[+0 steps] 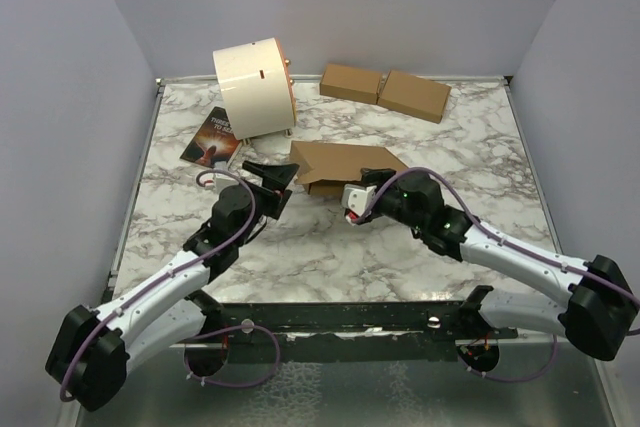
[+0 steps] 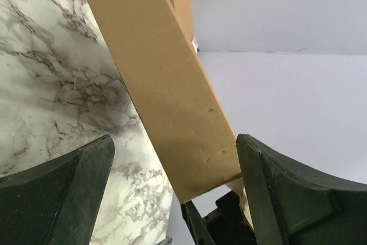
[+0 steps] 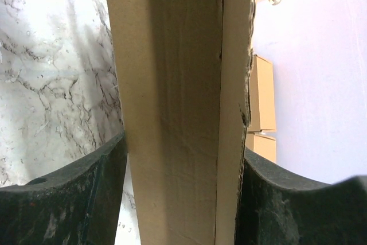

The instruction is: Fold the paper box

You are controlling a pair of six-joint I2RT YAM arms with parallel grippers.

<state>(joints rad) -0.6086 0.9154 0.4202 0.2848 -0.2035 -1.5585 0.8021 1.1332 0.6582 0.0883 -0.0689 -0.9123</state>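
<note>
Pale lilac walls [image 1: 400,7] are closing in a marble-patterned table [image 1: 400,242], and I am looking down at the paper box [image 1: 345,165] held up over the middle of it, partly folded, with one panel raised.

My left hand [image 1: 272,185] is sitting just to the left of the box with its jaws standing wide apart. In the left wrist view a long cardboard panel [image 2: 166,84] is running between its fingers [image 2: 63,193]. Bare marble is showing between the panel and one finger, so this hand is gripping nothing.

My right hand [image 1: 345,195] is reaching in at the box's near edge. In the right wrist view a doubled cardboard wall [image 3: 172,107] is filling the gap between the fingers [image 3: 69,193] and meeting both of them. It appears to be clamping that wall, though the contact itself is sitting low and in shadow.

Behind the box, two smaller closed brown boxes [image 1: 385,90] are lying side by side by the back wall. Behind and to the left of the box a cream drum [image 1: 252,87] is resting on its side. A dark booklet [image 1: 210,137] is lying flat to the left of the box, beside the drum.
</note>
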